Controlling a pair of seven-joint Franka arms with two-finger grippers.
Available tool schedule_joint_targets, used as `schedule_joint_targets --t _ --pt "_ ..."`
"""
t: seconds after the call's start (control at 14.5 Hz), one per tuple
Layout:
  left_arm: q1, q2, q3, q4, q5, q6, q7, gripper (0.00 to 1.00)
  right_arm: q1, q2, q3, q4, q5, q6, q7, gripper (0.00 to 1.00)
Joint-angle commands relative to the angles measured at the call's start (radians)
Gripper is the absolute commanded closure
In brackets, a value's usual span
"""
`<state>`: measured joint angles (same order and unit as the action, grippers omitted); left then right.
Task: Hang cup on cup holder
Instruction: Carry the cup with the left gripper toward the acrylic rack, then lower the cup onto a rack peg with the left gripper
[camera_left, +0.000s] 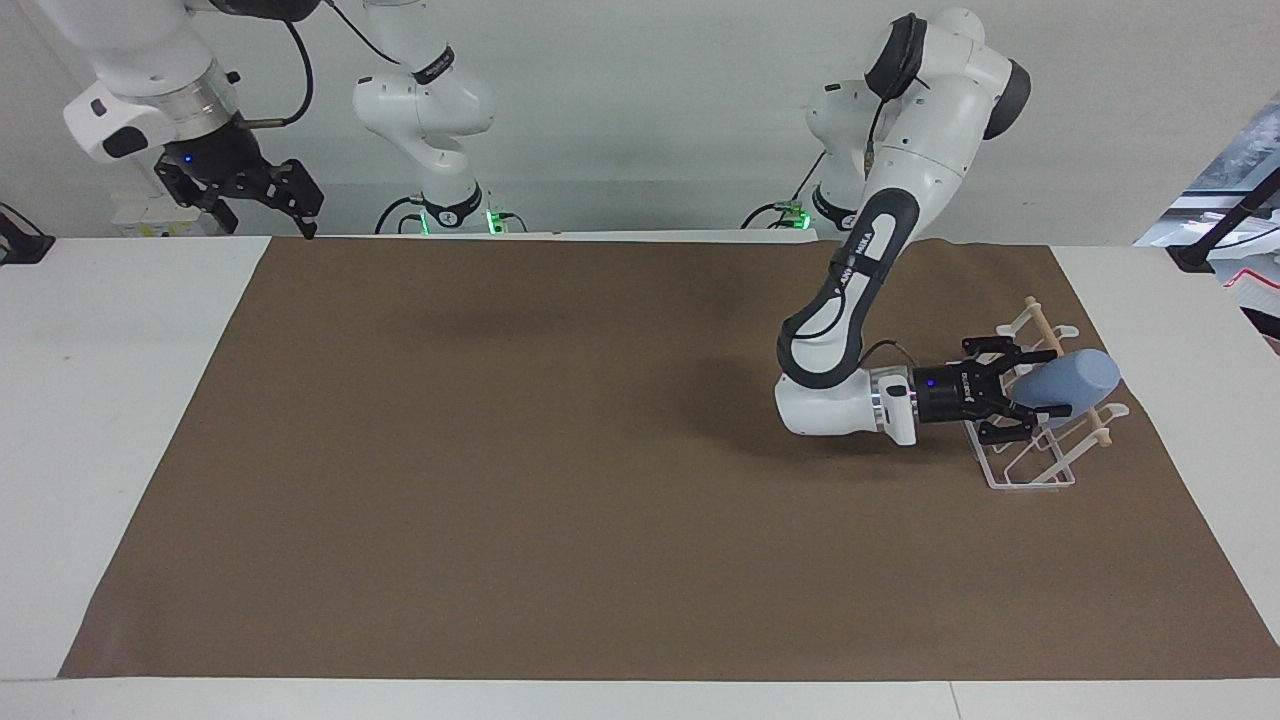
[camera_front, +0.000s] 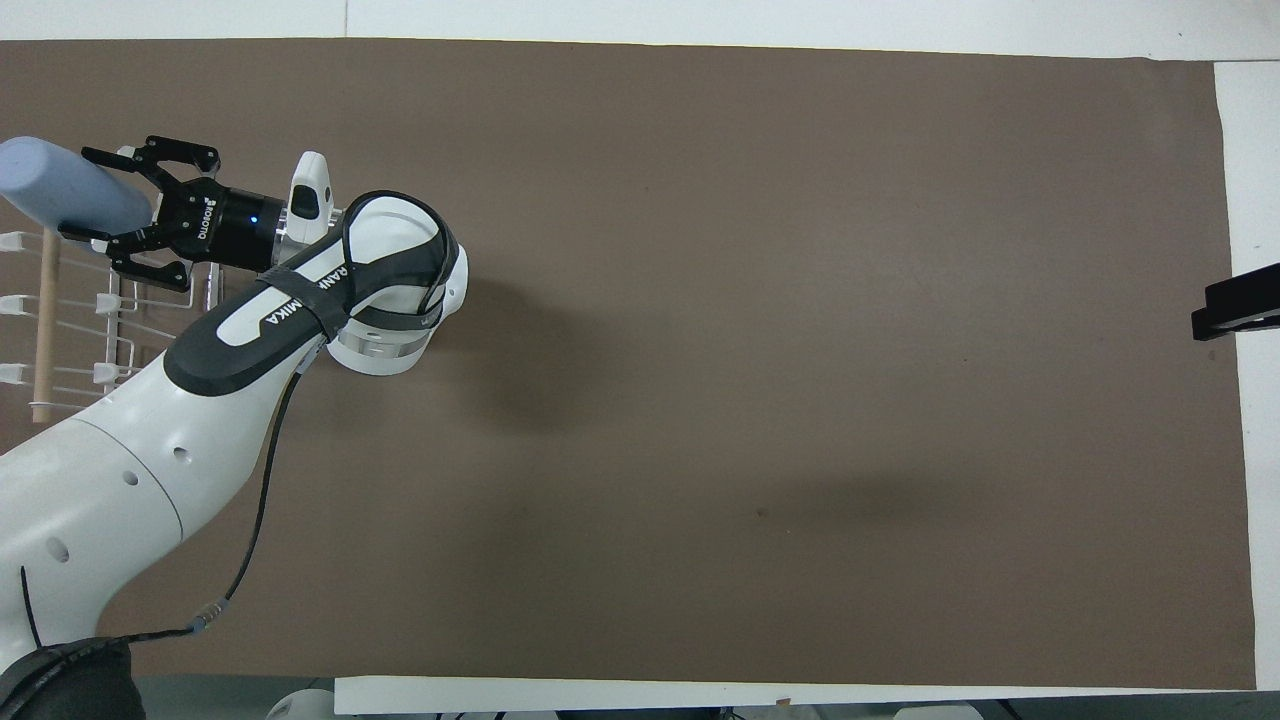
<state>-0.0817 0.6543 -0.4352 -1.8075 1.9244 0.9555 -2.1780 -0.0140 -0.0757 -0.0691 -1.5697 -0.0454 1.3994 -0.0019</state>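
The cup, a small light-blue matte plastic tumbler without a handle, lies on its side in the air over the cup holder, a white wire rack with slanted looped prongs and a light wooden dowel along its top. The rack stands at the left arm's end of the brown mat.

Left gripper: black two-finger hand, clamped on one end of the tumbler, wrist roughly level, over the rack's edge toward the table's middle.

Judgement on the step in hand: the tumbler's open mouth should be lined up with one prong, then slid down along that prong's slant rather than dropped straight. Release is advisable only once the prong carries the weight. The rack is light wire and may shift if pushed sideways.

Right gripper: waits in the air over the table edge at the right arm's end, well apart from the rack; fingers apart, nothing held.

Not determinable:
- which end of the tumbler is gripped;
- whether the tumbler touches the dowel or a prong;
- the rack's outer edge in the overhead view, cut off by the frame.
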Motion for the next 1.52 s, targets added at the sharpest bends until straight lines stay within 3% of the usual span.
schedule_joint_targets --t 0.0,0.62,0.76,0.83,0.9,1.03,1.31,1.45 --pt "0.020 0.051 -0.007 0.048 0.002 -0.015 -0.049 1.00 0.000 -0.012 -0.003 -0.007 0.019 -0.010 -0.020 0.01" --pt "0.017 0.064 -0.011 0.051 -0.082 -0.001 -0.126 0.97 -0.001 -0.012 -0.003 -0.007 0.019 -0.010 -0.020 0.01" --pt "0.017 0.064 -0.011 0.046 -0.100 0.002 -0.143 0.79 -0.001 -0.012 -0.003 -0.007 0.019 -0.010 -0.020 0.01" --pt "0.019 0.062 -0.011 0.034 -0.113 0.005 -0.167 0.55 -0.001 -0.012 -0.003 -0.007 0.019 -0.010 -0.018 0.01" --pt "0.020 0.062 -0.011 0.027 -0.119 0.020 -0.193 0.45 -0.001 -0.012 -0.003 -0.007 0.019 -0.010 -0.020 0.01" --pt "0.019 0.061 -0.010 0.033 -0.143 0.037 -0.203 0.01 -0.001 -0.012 -0.003 -0.007 0.019 -0.010 -0.018 0.01" --pt "0.011 0.045 -0.011 0.039 -0.160 0.022 -0.204 0.00 -0.001 -0.012 -0.003 -0.007 0.019 -0.010 -0.018 0.01" --pt "0.010 -0.005 -0.013 0.054 -0.162 0.028 -0.183 0.00 -0.001 -0.012 -0.003 -0.007 0.019 -0.010 -0.018 0.01"
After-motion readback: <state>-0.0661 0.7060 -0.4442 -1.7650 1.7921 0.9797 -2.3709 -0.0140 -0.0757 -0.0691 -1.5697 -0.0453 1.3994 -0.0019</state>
